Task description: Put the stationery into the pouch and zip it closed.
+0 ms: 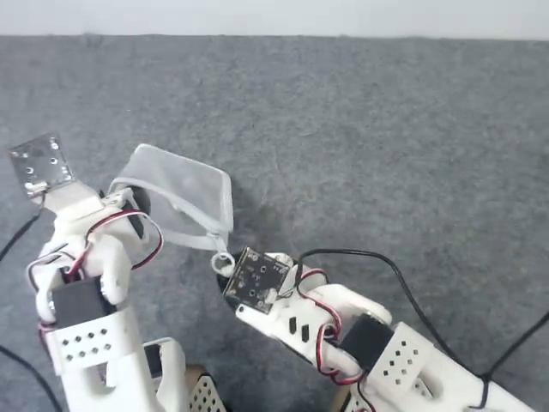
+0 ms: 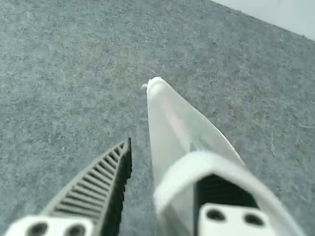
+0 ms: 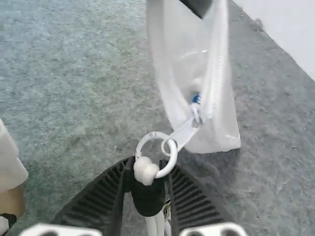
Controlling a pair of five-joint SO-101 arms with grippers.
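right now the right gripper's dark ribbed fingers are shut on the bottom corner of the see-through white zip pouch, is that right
Not quite. The right gripper is shut on the white zip-pull ring, not on a bottom corner of the see-through white zip pouch. The right wrist view shows the ring pinched between its dark ribbed fingers, with the pull leading to the zip.

The right hand (image 3: 146, 169) pinches a white ring-shaped zip pull (image 3: 156, 151) between its black ribbed fingers (image 3: 110, 189). The pull's tab runs to the slider of a translucent white zippered pouch (image 3: 179, 64) hanging over the grey carpeted surface (image 3: 64, 88). A small blue object (image 3: 196, 99) sits by the slider.
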